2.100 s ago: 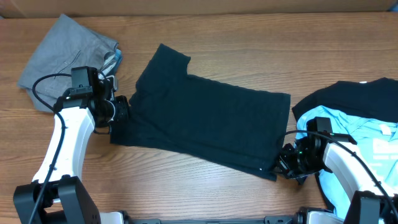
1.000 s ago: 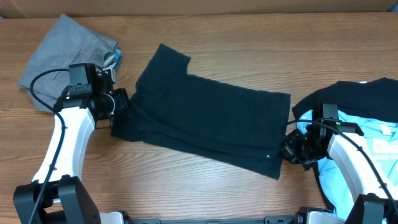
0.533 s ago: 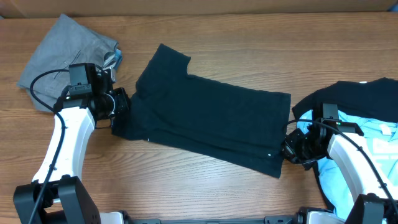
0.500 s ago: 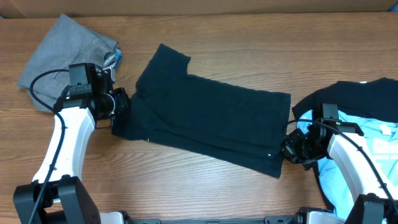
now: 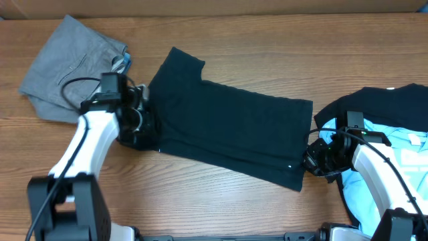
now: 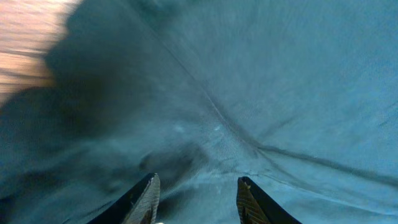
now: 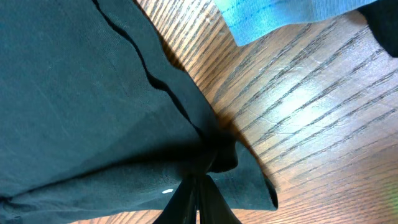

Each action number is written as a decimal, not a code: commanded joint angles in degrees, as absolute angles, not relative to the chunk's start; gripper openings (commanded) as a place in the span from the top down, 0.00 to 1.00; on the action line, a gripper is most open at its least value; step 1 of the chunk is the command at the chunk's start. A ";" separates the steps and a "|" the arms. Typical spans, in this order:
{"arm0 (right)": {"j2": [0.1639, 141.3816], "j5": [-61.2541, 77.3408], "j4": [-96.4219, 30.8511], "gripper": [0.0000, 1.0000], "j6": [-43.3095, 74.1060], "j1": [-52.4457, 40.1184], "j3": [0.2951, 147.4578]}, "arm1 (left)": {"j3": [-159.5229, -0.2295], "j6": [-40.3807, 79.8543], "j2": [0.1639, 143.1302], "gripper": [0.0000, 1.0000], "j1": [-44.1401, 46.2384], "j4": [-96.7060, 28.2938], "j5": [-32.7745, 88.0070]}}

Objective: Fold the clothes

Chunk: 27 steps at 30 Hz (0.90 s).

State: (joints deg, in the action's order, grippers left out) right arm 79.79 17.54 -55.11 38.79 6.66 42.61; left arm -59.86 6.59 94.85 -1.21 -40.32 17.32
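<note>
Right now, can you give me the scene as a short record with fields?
dark shirt: spread out in the middle
left gripper: open, over the shirt's left edge
right gripper: shut on the shirt's lower right corner
grey garment: crumpled, far left
blue shirt: far right, over a black garment

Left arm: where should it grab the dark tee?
Probably pinch the dark T-shirt at its near-left corner, coming in low from its left edge. It is rumpled there, so the folds give a lip, and the right gripper is shut on the near-right corner. The left gripper is open above the fabric.
</note>
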 commanded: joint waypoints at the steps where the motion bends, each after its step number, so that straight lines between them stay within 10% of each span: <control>1: 79.96 16.56 -54.98 0.95 39.03 6.48 43.86 | -58.98 4.25 99.24 0.56 0.51 -39.77 15.99; 9: 79.96 16.53 -55.57 0.95 39.03 6.48 43.86 | -58.98 4.27 104.49 0.66 0.80 -39.77 16.12; 13: 79.96 16.53 -55.59 0.95 39.03 6.48 43.86 | -59.46 4.27 104.44 0.96 0.78 -39.90 16.82; 27: 79.99 16.51 -54.13 0.94 39.33 6.48 43.83 | -70.50 4.32 102.94 0.96 0.80 -44.40 22.06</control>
State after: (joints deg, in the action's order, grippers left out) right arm 79.79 17.52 -54.54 38.83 6.66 42.65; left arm -67.48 5.15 103.33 0.67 -44.93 18.35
